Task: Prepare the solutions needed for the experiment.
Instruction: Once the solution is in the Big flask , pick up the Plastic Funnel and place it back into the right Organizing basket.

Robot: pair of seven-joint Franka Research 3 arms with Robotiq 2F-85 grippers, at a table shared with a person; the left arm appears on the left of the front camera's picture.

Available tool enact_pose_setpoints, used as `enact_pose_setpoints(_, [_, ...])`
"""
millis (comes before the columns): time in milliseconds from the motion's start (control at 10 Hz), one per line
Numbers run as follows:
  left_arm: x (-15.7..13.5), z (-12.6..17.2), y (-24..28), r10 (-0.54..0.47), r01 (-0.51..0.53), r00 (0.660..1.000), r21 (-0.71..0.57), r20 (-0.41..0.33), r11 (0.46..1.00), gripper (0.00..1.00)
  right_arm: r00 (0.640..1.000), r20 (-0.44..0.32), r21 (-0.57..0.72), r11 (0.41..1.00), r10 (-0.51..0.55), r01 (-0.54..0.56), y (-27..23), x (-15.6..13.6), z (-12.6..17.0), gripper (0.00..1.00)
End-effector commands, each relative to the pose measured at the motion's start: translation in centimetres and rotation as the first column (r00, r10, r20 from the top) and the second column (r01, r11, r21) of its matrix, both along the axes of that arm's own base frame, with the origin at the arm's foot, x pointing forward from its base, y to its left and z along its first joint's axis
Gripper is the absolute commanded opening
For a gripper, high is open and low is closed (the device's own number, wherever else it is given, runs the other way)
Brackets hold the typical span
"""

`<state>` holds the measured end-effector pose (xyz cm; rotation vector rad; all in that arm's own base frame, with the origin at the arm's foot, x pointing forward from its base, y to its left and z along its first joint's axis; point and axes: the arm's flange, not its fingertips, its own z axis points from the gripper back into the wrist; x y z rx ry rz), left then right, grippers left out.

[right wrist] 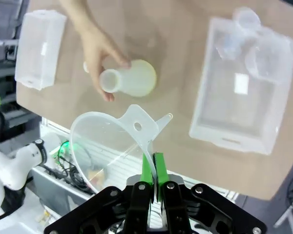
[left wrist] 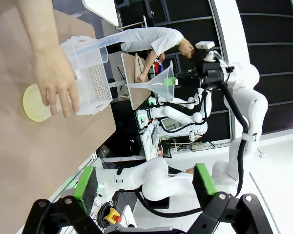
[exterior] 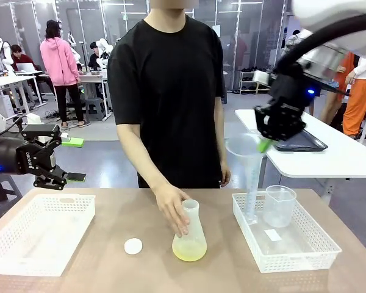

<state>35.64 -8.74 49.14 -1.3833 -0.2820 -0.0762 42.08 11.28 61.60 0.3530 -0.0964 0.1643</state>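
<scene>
Across a brown desk in a busy lab room, a frosted translucent plastic conical flask stands near the middle, with the solutions, a shallow pale yellow-green layer, in its base. A person's hand holds the flask's neck from the far side, and a small white round cap lies near it. High over the white plastic basket on the right, the robot's right hand is clamped on the thin tab of a clear wide-mouthed plastic funnel. Its left hand hangs open and empty above the other white basket. The grip looks slight: pinched by the tab alone, the funnel could swivel or slip on the way to the flask. With fingers round the neck, its spout might strike them or tip the flask and spill the liquid.
</scene>
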Motion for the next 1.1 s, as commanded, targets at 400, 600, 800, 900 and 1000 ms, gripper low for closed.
enact_pose_setpoints(400, [0.0,0.2,-0.1,0.006,-0.006,1.000,0.000,0.007,1.000,1.00,0.994,-0.011,0.007,0.994,-0.110,0.110,-4.7,-2.1,-3.1,0.00])
enact_pose_setpoints(600, [0.0,0.2,-0.1,0.006,-0.006,1.000,0.000,0.007,1.000,1.00,0.994,-0.011,0.007,0.994,-0.110,0.110,-4.7,-2.1,-3.1,0.00])
enact_pose_setpoints(800, [0.0,0.2,-0.1,0.006,-0.006,1.000,0.000,0.007,1.000,1.00,0.994,0.009,0.006,0.994,-0.108,0.108,-4.7,-2.4,-3.8,0.03])
enact_pose_setpoints(900, [0.0,0.2,-0.1,0.006,-0.006,1.000,0.000,0.007,1.000,1.00,0.979,-0.097,0.028,0.983,-0.179,0.183,-5.6,-0.9,-5.3,0.03])
enact_pose_setpoints(1000, [0.0,0.2,-0.1,0.006,-0.006,1.000,0.000,0.007,1.000,1.00,0.958,-0.161,0.004,0.971,-0.236,0.240,-6.8,0.2,-6.5,0.03])
